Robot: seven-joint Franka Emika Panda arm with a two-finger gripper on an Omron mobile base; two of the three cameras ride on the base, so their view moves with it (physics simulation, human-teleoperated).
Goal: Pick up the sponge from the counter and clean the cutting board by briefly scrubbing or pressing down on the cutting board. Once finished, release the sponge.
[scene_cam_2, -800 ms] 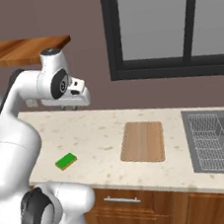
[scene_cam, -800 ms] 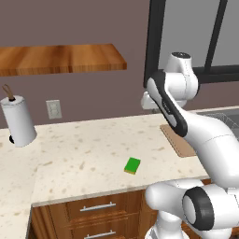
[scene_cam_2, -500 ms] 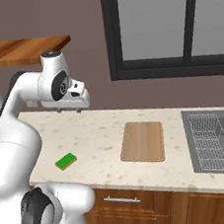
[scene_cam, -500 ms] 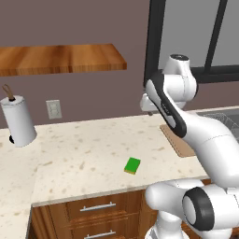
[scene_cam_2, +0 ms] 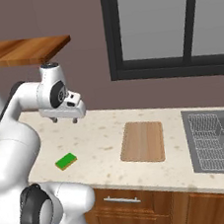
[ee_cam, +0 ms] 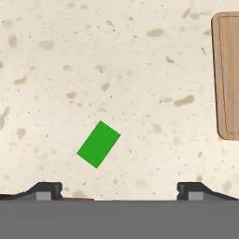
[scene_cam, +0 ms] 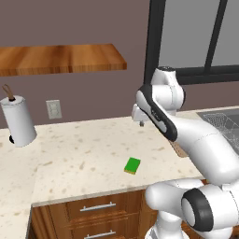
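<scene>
Green sponge [ee_cam: 98,144] flat on speckled counter [ee_cam: 140,70], tilted, at about 7 o'clock in hand view, apart from everything. Wooden cutting board [ee_cam: 228,74] at 3 o'clock edge, well apart from sponge. Gripper [scene_cam_2: 65,120] high above counter, jaws spread wide, holding nothing. Sink [scene_cam_2: 212,141] beyond board.

Count of things on and around the counter [scene_cam_2: 107,139]

One sponge [scene_cam_2: 66,161], one cutting board [scene_cam_2: 142,141], one paper towel roll [scene_cam: 18,121], one wall shelf [scene_cam: 60,58], one sink [scene_cam_2: 214,141], one wall outlet [scene_cam: 54,109].
</scene>
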